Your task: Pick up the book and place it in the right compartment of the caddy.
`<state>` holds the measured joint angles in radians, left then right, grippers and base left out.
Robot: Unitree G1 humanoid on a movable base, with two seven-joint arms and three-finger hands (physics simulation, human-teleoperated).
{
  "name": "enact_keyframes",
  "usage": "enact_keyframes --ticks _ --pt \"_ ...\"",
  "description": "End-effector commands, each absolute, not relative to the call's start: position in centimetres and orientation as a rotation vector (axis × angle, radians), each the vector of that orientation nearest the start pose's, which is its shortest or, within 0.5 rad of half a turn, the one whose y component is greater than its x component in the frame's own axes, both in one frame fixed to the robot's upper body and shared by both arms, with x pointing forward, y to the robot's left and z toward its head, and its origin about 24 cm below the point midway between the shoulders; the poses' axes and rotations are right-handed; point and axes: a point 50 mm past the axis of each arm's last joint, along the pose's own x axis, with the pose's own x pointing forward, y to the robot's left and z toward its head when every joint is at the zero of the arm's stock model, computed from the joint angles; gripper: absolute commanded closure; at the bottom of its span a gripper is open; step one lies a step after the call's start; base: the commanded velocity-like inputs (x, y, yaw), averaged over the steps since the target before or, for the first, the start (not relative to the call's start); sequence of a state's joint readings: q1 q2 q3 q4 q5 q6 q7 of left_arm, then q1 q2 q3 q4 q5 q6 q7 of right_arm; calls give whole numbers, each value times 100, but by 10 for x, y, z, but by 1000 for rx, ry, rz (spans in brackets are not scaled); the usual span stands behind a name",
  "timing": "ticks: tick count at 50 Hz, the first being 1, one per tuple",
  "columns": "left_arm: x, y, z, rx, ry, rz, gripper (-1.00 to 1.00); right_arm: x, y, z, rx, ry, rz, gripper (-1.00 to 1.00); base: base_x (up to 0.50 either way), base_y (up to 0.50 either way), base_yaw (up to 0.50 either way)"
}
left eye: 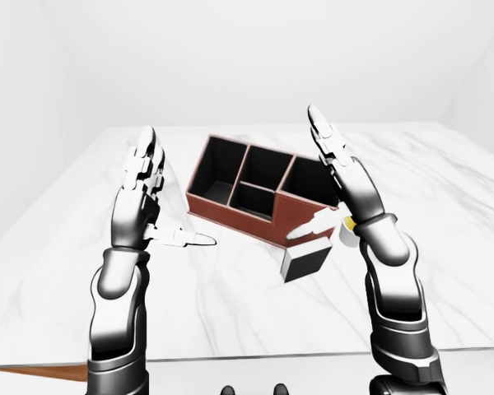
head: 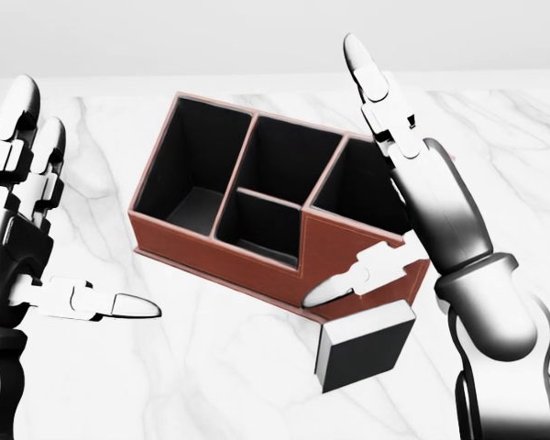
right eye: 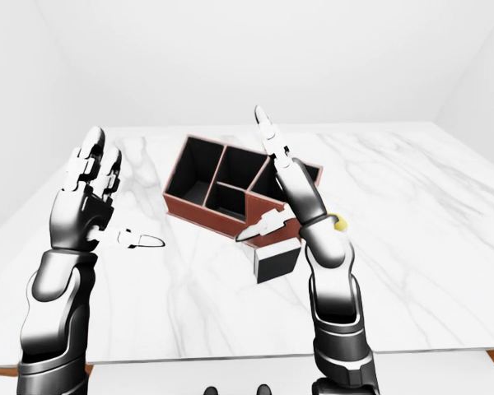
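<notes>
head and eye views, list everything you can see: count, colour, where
caddy: one, red-brown with black inside, four compartments, middle of the table
book: one, dark with pale page edges, on the table at the caddy's lower right corner in the head view
small yellow thing: one, right of the caddy, mostly hidden by the right arm; cannot tell what
table: one, white marble
left hand: open, left of the caddy
right hand: open, over the caddy's right end, thumb above the book
</notes>
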<state>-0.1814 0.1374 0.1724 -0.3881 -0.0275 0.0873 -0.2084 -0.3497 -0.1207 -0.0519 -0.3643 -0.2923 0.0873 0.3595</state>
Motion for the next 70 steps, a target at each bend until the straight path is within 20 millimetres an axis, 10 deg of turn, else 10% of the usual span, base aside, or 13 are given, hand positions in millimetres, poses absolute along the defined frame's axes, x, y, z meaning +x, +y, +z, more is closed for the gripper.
enact_keyframes --ticks 1,17,22,33,35,42,70 --pt "257 182 173 166 -483 -98 -100 272 -136 203 -493 -562 270 -100 21 0 0" --pt "257 182 172 163 -479 -95 -100 265 -134 203 -508 -575 286 -100 8 0 0" --pt "256 183 171 162 -475 -94 -100 255 -130 211 -760 -712 204 -100 0 0 0" --pt "256 180 169 158 -468 -106 -100 245 -124 197 -953 -635 185 -100 0 0 0" --pt "255 179 168 158 -467 -110 -100 244 -122 196 -967 -622 211 -65 0 0 0" --pt "254 180 167 161 -463 -111 -100 235 -118 191 -1007 -586 278 -50 0 0 0" --pt "249 175 165 166 -461 -125 -100 210 -119 145 -1137 -303 478 -44 0 0 0"
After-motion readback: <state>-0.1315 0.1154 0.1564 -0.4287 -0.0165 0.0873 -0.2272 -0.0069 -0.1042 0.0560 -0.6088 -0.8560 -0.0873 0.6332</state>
